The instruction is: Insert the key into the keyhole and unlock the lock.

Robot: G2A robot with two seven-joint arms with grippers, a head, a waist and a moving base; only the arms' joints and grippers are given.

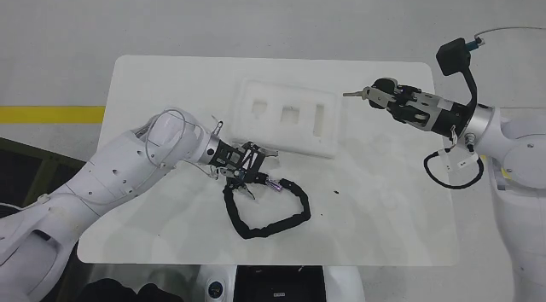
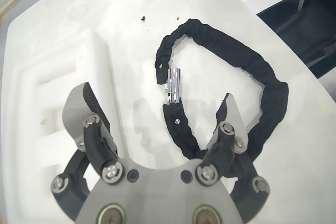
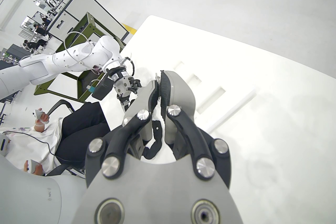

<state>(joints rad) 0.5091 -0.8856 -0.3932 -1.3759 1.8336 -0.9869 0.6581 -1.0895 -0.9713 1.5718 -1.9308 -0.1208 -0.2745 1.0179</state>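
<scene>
Over chain lock (image 2: pixel 223 46), left gripper (image 2: pixel 157 93) jaws spread near silver cylinder (image 2: pixel 173 86); right gripper (image 1: pixel 375 95) jaws pinching key (image 1: pixel 353 94) beside foam tray (image 1: pixel 256 123).

Key (image 1: pixel 354 94), right of centre in the top view: too small to tell its teeth.
Lock (image 2: pixel 173 85): keyhole cannot be made out.
Chain (image 2: pixel 273 93): part hidden behind a finger of the left gripper (image 2: pixel 157 91).
Foam tray (image 2: pixel 97 46): cut by frame edge.
</scene>
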